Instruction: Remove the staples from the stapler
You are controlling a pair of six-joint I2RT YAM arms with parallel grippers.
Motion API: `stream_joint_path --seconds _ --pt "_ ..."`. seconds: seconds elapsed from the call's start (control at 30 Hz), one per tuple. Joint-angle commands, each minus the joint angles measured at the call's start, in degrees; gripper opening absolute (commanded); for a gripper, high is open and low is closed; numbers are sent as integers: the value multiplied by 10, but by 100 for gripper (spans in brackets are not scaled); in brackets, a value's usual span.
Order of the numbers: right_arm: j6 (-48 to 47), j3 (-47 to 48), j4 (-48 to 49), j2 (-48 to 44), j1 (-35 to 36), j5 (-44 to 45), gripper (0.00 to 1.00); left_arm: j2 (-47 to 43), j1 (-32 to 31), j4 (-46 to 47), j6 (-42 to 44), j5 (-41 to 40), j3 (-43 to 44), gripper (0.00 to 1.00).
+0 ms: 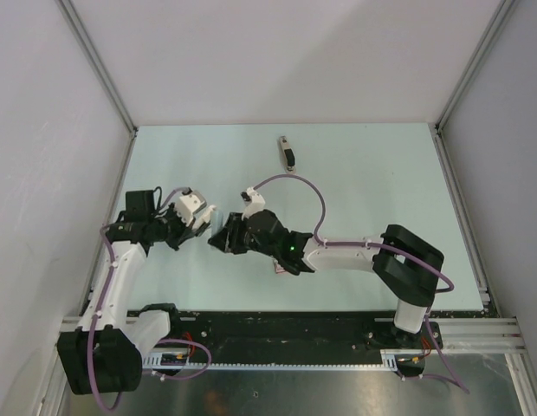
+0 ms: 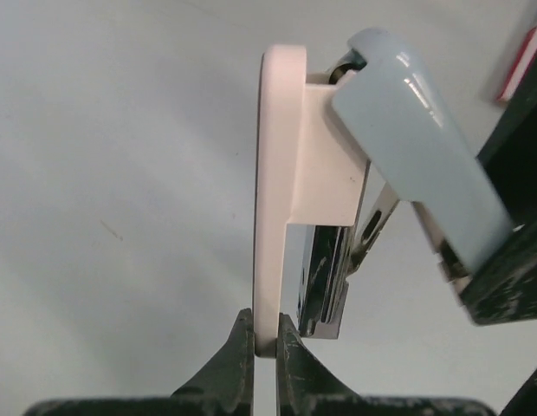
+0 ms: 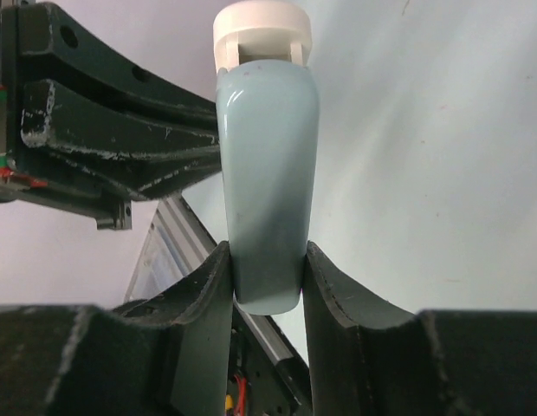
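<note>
**While the stapler (image 2: 290,173) hangs between both arms, lid swung open**

Position: above the table (image 1: 364,191), just ahead of the arm bases, left of centre. Thin edge of its pale pink base (image 2: 268,217) pinched in the closed left pincer (image 2: 266,342). The right pincer (image 3: 267,277) clamps the pale blue lid (image 3: 267,173), hinged away from the metal channel (image 2: 325,277). Cannot tell whether staples sit inside. Step, as judged: channel exposed, not yet emptied. Next move likely needs the strip tipped or slid out.
</note>
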Motion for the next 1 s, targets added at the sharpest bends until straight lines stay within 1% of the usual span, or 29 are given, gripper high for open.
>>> stream_joint_path --seconds 0.0,0.07,0.27,0.4,0.43,0.53,0.67,0.8,0.83,0.87,0.93,0.97 --pt "-47 -33 -18 -19 -18 -20 0 -17 5 46 42 -72 -17 2" --pt "-59 -37 -16 -16 -22 -38 0 -22 5 68 48 -85 -30 2" --pt "-143 -37 -13 -10 -33 -116 0 -49 0 152 100 -136 -78 3" --pt "-180 -38 -19 -8 -41 -140 0 -66 -26 196 139 -183 -105 4" --pt "-184 -38 -17 -6 -42 -146 0 -72 -32 205 149 -194 -112 4" --pt "-183 -38 -2 1 -45 -152 0 -91 -75 232 170 -228 -135 4" --pt "-164 -38 28 10 -45 -149 0 -122 -118 253 186 -264 -166 4" --pt "-137 -37 64 21 -44 -145 0 -135 -139 259 174 -278 -176 5" --pt "-132 -35 68 23 -44 -141 0 -135 -142 257 161 -279 -174 8" --pt "-127 -33 72 24 -44 -135 0 -134 -144 254 142 -280 -168 13" --pt "-120 -31 78 23 -45 -119 0 -126 -147 230 97 -266 -142 34" --pt "-117 -29 80 20 -46 -110 0 -121 -148 209 73 -251 -125 44"
